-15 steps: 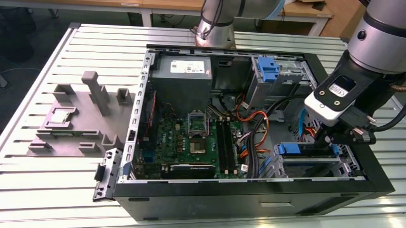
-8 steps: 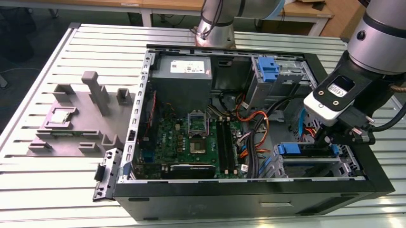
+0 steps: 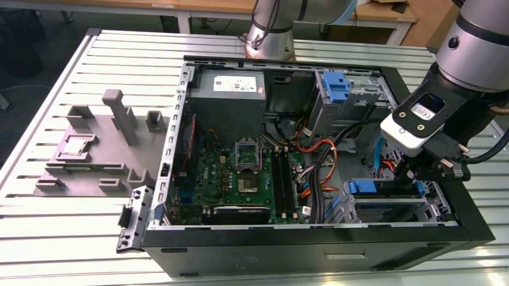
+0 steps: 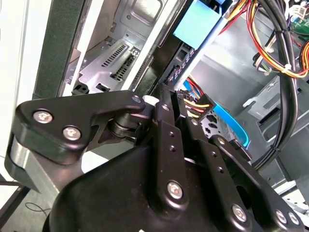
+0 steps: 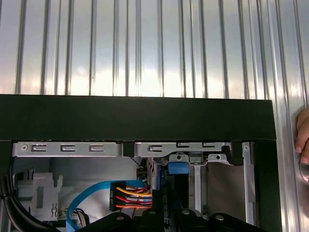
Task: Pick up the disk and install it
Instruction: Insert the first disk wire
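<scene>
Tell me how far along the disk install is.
Pickup looks done: the disk, with its blue bracket, lies at the drive bay on the exterior view's right of the computer case. In hand: the gripper hangs directly over it. Left: I cannot tell whether it is fully seated.

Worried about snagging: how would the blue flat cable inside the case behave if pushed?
Probably floppy: the blue flat cable curves in a loose loop, so it should bend aside. Thin and ribbon-like, it is likely light.

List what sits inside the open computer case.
Inside the computer case: green motherboard, grey power supply, coloured cables, blue drive brackets. The gripper covers the bay beneath it.
</scene>
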Tool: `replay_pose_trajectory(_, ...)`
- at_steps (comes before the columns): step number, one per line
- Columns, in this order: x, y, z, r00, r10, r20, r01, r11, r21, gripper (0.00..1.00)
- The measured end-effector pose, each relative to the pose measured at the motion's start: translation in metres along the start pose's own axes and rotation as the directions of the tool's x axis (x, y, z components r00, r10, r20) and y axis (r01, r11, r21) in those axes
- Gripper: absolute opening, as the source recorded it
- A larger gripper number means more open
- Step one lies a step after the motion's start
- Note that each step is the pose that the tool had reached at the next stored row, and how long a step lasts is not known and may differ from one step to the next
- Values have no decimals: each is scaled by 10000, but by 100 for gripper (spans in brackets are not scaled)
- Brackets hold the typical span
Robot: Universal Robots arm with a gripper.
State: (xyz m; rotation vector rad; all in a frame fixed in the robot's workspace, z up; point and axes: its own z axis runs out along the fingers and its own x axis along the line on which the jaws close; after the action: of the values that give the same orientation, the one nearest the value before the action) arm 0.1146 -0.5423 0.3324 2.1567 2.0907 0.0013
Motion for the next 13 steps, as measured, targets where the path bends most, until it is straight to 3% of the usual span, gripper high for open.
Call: replay_pose_trajectory(13, -17, 0, 22, 10000, 55, -34, -55, 10000, 7, 17)
